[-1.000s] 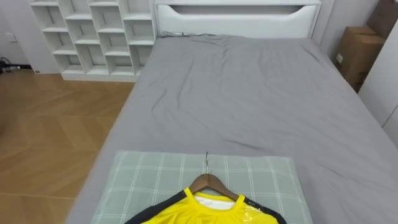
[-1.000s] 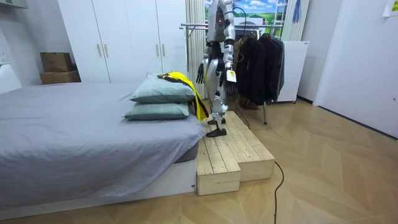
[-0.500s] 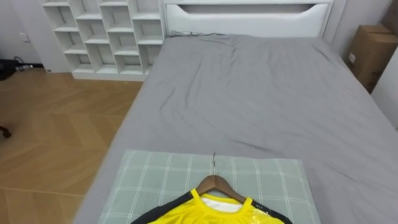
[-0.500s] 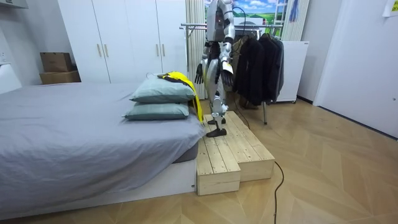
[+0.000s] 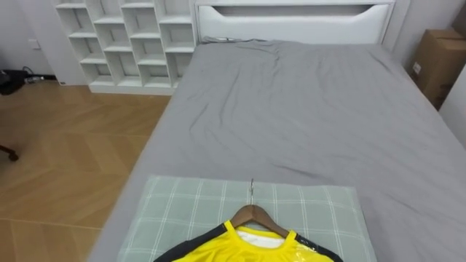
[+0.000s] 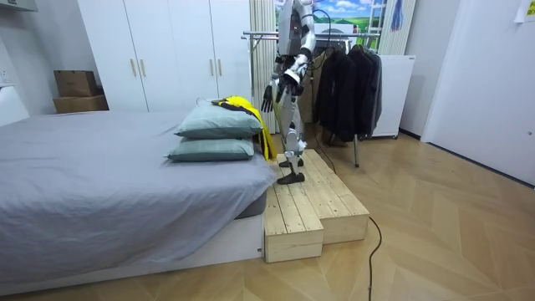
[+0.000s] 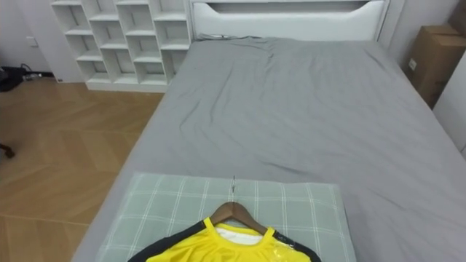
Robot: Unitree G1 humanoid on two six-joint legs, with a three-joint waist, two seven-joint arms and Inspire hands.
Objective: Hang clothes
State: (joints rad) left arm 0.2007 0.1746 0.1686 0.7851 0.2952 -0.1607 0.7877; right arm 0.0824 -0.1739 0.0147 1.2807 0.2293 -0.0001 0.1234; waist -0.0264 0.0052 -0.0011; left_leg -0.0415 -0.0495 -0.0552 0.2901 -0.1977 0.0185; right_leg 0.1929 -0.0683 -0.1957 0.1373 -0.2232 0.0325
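Note:
A yellow shirt (image 5: 244, 249) with dark trim lies on a wooden hanger (image 5: 253, 214), whose metal hook points toward the headboard. Both rest on a green checked pillow (image 5: 175, 211) at the near end of the grey bed (image 5: 306, 109). In the room view the shirt (image 6: 243, 105) drapes over the top of two stacked pillows (image 6: 219, 124). I stand on a wooden platform (image 6: 309, 205) beside them, facing the bed. My left hand (image 6: 289, 77) is raised to about waist height. My right hand (image 6: 267, 99) hangs lower with relaxed fingers, and neither touches the shirt.
A clothes rack (image 6: 266, 35) with dark garments (image 6: 347, 84) stands behind me. White cube shelves (image 5: 124, 40) and wood floor lie left of the bed, and a cardboard box (image 5: 435, 62) sits on its right. White wardrobes (image 6: 159, 54) line the far wall.
My left hand has risen from thigh height to about waist height. The shirt and hanger lie as before, and the eye view has shifted slightly.

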